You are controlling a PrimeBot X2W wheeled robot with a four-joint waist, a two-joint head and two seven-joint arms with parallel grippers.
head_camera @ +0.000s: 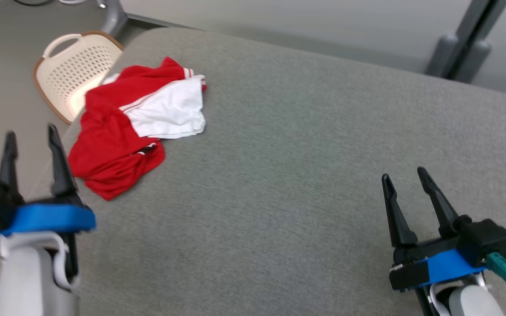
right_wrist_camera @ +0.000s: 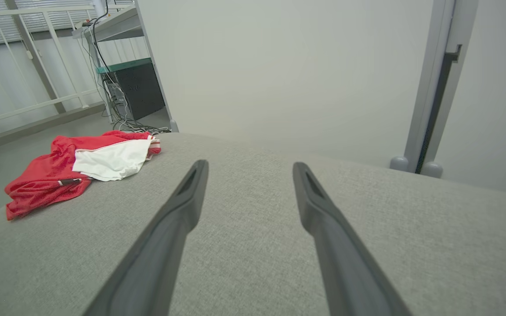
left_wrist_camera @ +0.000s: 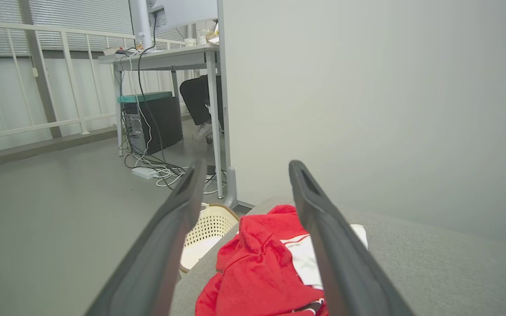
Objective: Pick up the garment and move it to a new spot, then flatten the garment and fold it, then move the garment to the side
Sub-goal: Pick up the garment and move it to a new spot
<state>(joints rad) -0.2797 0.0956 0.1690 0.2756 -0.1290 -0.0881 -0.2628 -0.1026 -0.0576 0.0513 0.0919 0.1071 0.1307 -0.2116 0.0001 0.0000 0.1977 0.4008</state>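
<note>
- The garment (head_camera: 117, 145) lies crumpled on the grey bench (head_camera: 301, 153), at the corner just beside the basket (head_camera: 75, 70) that stands on the floor. One edge of it sits at the bench edge nearest the basket.
- It is a red piece with a white panel (head_camera: 169, 112) folded over on the side away from the basket. It looks like thin sports cloth, so I would judge it light, limp and a little slick.
- It should not break or dent, but it will sag and trail from wherever it is lifted, and a shallow pinch may slip off a single layer.
- The best hold looks like the red hem or the raised red folds, on the part farthest from the basket, where the cloth stands up off the bench. The flat white panel gives the fingers less to bite.
- Which edge is the waistband I cannot tell.
- The left gripper (head_camera: 31, 131) hovers near the basket, close to the garment, its fingers spread wide and empty.
- The right gripper (head_camera: 402, 173) hangs over bare bench well apart from the basket, also spread wide with nothing in it.
</note>
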